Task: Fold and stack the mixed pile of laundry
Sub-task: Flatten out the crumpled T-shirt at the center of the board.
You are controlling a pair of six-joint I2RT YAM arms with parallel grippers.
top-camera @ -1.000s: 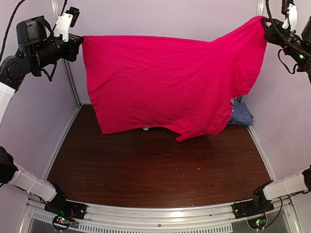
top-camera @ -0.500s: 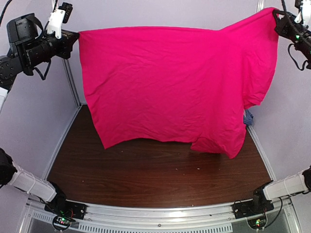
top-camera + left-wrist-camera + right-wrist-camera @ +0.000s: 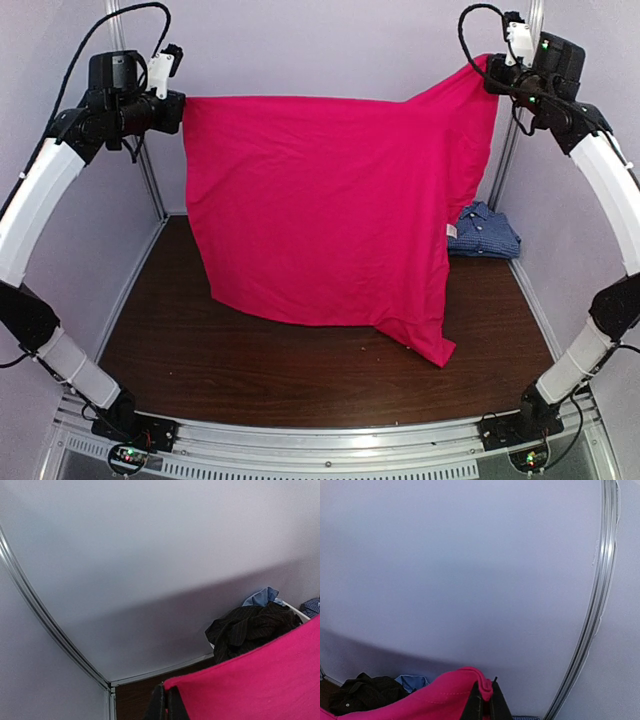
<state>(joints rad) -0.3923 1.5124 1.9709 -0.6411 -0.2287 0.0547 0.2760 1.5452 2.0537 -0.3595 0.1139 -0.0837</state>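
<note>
- Two upper corners of the pink-red garment (image 3: 330,200) are held high above the table (image 3: 250,365), and the cloth hangs as a sheet between the arms.
- Left gripper (image 3: 180,100): fingers (image 3: 159,709) pressed together on the upper left corner.
- Right gripper (image 3: 492,82): fingers (image 3: 472,707) pinching the upper right corner, with fabric bunched over the tips.
- Blue checked shirt (image 3: 485,232) lies folded at the table's far right; the black pinstriped garment (image 3: 250,627) is heaped behind the sheet.

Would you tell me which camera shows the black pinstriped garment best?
Left wrist: the black pinstriped garment lies heaped in plain sight. Right wrist catches only a dark corner of it; from the top view the pink shirt hides it.
</note>
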